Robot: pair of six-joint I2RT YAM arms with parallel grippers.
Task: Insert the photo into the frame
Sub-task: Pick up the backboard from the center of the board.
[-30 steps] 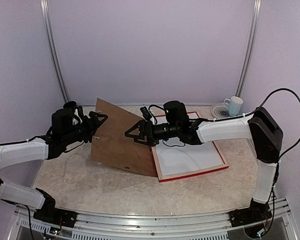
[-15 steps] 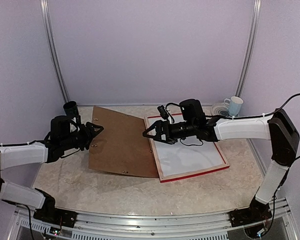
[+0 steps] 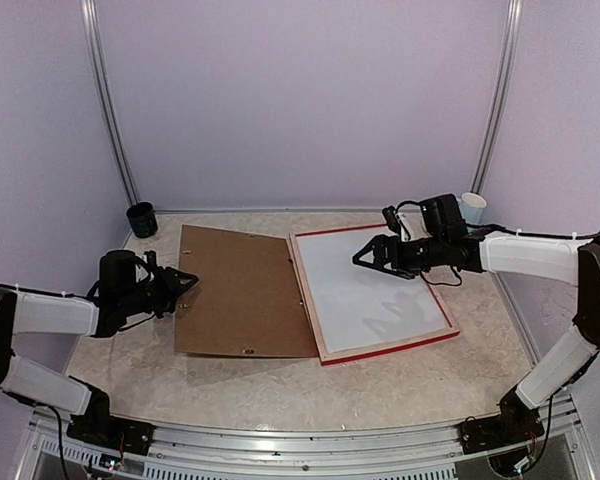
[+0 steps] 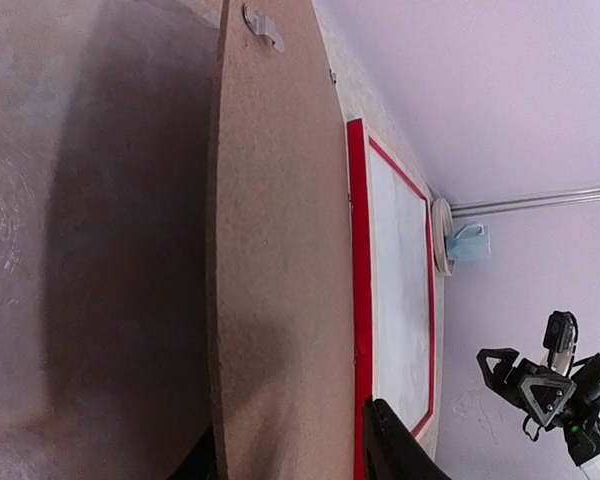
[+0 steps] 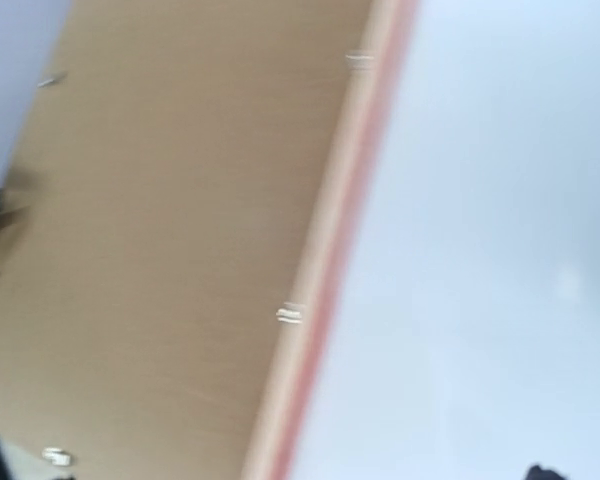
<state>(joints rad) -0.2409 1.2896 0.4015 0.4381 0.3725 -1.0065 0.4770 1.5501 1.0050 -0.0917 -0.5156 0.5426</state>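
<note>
Backing board (image 3: 245, 290) and frame (image 3: 385, 345) are side by side, the frame lying flat on the bench (image 3: 230, 385), the board tilted with its left edge raised, with one tool at each.
The left tool (image 3: 184, 286) is sitting at the board's left edge; in the left wrist view one finger is showing above that edge and one below it; whether they are pinching it I cannot tell; the right tool (image 3: 365, 260) is hovering with its fingers spread apart, gripping nothing; beneath it the frame is lying back-up, showing a pale wood border and red edges; a white sheet (image 3: 370, 300) is filling its recess; the frame is lying just beyond the board from the left tool.
</note>
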